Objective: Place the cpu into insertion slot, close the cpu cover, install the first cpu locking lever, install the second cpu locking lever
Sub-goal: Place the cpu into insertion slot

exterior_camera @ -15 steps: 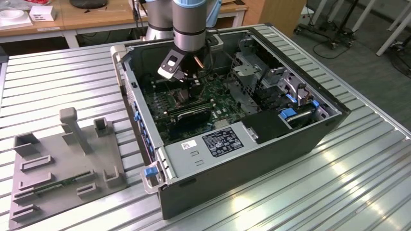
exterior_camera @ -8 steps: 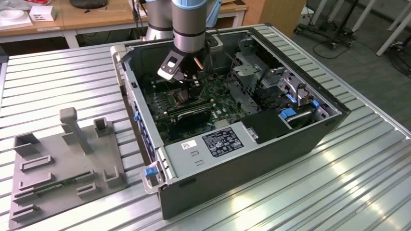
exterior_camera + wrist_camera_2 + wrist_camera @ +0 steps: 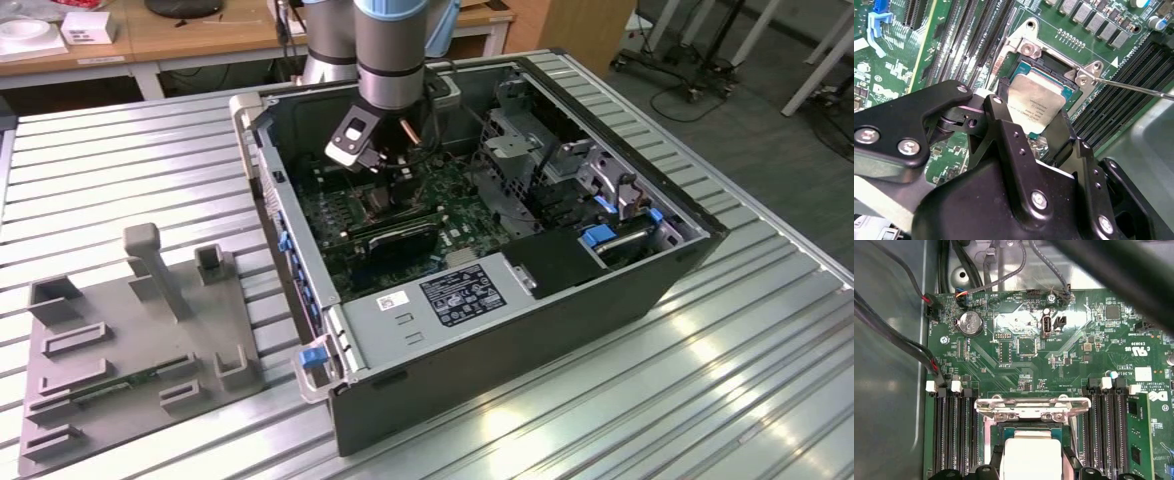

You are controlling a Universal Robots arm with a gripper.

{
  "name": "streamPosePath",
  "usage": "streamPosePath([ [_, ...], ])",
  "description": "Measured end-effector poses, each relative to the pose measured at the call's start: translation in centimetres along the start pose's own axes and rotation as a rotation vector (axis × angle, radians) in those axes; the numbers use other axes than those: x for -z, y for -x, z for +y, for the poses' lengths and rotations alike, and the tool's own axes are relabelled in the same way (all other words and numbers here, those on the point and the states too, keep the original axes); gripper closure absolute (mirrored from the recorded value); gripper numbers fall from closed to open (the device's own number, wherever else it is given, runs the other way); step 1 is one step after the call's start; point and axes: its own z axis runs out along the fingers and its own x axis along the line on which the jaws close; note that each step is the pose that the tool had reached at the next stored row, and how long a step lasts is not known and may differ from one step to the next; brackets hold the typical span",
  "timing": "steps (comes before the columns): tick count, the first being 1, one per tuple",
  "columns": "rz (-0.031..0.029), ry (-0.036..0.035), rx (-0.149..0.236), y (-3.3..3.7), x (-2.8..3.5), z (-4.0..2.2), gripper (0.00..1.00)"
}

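One cpu (image 3: pixel 1036 100) is seen clamped between the two fingers (image 3: pixel 996 112) of the gripper (image 3: pixel 1031 120). It is held tilted, just over the one insertion slot (image 3: pixel 1046 64) beneath the claw. One thin lever rod (image 3: pixel 1134 88) is stretched out beyond the fingertips. The cpu's near edge is hidden by the claw's body, and the slot's pin field cannot be made out.

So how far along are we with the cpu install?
Nothing is finished yet. In hand: the tool is closed on the cpu, holding it right over the insertion slot; whether it is seated I cannot tell. Left: the cpu cover stands open, and a locking lever sticks out unlatched.
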Motion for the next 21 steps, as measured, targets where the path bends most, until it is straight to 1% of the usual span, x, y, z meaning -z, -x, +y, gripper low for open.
streamPosePath([
  [2, 0.0021, -0.0001, 0.000, 0.01, -0.19, -0.02, 0.46],
  [8, 0.0034, -0.0002, 0.000, 0.01, -0.24, -0.03, 0.46],
  [10, 0.0056, -0.0001, 0.000, 0.01, -0.33, -0.04, 0.46],
  [17, 0.0061, -0.0003, 0.000, 0.01, -0.37, -0.04, 0.46],
  [21, 0.0076, -0.0005, 0.017, 0.00, -0.38, -0.03, 0.46],
])
